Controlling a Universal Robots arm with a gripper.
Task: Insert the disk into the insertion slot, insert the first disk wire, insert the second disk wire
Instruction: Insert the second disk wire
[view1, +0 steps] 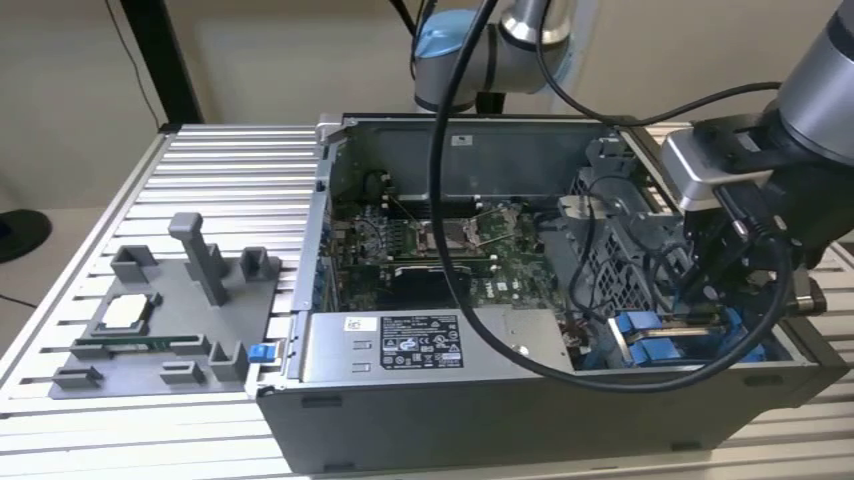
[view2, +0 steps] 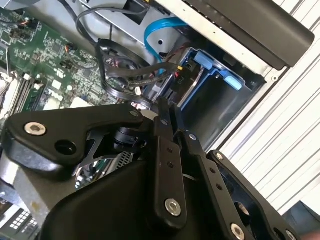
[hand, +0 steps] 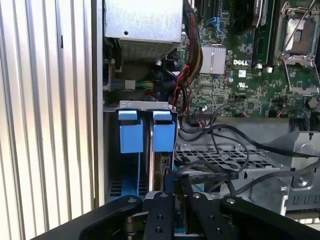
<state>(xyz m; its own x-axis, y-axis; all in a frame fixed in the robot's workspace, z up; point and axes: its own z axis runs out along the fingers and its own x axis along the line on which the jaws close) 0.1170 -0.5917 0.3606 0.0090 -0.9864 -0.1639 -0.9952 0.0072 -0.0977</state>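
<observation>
End effector down inside the open computer case, lower right of the exterior view, fingers closed, apparently pinching a black wire connector. Disk sits in the insertion slot between blue tabs.

Pincer tips hidden among cables; disk unclear behind arm.

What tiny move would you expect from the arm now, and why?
Probably a slight nudge deeper toward the insertion slot: the end effector hangs right beside its blue tabs, with the black wires bunched close by, so a connector there looks like its target.
</observation>
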